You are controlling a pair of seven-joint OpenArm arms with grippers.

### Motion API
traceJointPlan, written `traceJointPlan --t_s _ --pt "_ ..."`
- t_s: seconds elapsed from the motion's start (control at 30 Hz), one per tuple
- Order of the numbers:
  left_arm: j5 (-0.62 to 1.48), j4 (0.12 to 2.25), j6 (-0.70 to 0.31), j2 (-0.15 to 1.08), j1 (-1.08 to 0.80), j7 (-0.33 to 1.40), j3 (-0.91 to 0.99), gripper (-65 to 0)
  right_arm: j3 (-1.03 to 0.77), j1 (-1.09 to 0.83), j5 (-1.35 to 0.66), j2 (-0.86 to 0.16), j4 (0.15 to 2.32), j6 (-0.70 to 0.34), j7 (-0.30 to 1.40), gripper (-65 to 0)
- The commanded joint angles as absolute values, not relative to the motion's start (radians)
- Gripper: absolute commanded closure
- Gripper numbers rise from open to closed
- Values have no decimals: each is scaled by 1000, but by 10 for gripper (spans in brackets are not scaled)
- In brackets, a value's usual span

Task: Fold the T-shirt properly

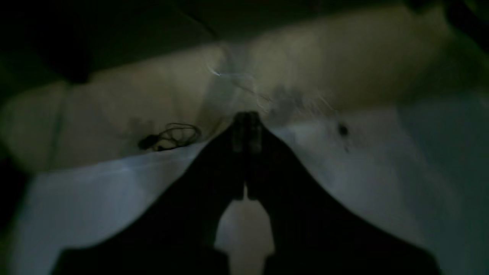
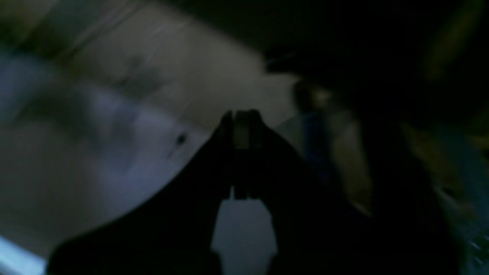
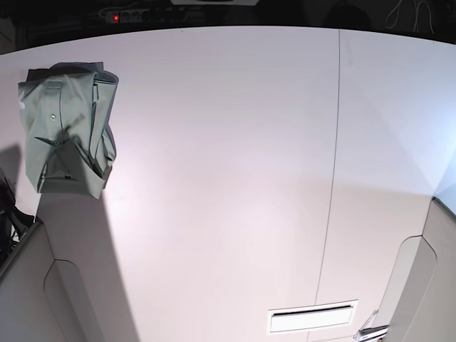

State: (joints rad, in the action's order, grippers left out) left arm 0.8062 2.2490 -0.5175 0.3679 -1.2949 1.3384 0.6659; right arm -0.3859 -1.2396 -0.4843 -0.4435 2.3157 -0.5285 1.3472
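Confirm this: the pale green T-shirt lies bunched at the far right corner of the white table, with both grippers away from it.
Wrong side. The base view shows the T-shirt bunched at the far left corner of the white table; no gripper is near it there.

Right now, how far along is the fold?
Done: the shirt lies at the table's far left corner as a compact bundle with layers doubled over, though loose and uneven rather than a neat rectangle. In hand: nothing; both wrist views, dark and blurred, show the left pincer and right pincer shut, with no cloth in them. Left: tidying the edges, if a squarer fold is wanted.
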Motion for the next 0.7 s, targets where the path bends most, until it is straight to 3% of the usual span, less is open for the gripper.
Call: traceJointPlan --t_s 0.0,0.13,0.23,0.33,0.47,0.67 --pt "817 2232 -536 389 -1309 1345 643 0 -392 -1271 -533 -457 2317 -551 1361 0" --pt "847 2059 -611 493 -1309 1227 442 0 -361 -1272 -628 -499 2209 -593 1350 0" --pt "781 1877 -666 582 -1309 1003 242 0 -290 -1201 -622 -557 2067 -599 1238 0" --pt "663 1684 -678 618 -1179 847 40 0 -164 -1070 -590 -616 1878 -599 1124 0" --pt "513 1412 -678 571 -942 677 -186 0 43 -843 -498 -636 1562 -599 957 0" --pt "285 1024 -678 374 -604 466 -406 0 375 -497 -375 -596 1050 -597 709 0"
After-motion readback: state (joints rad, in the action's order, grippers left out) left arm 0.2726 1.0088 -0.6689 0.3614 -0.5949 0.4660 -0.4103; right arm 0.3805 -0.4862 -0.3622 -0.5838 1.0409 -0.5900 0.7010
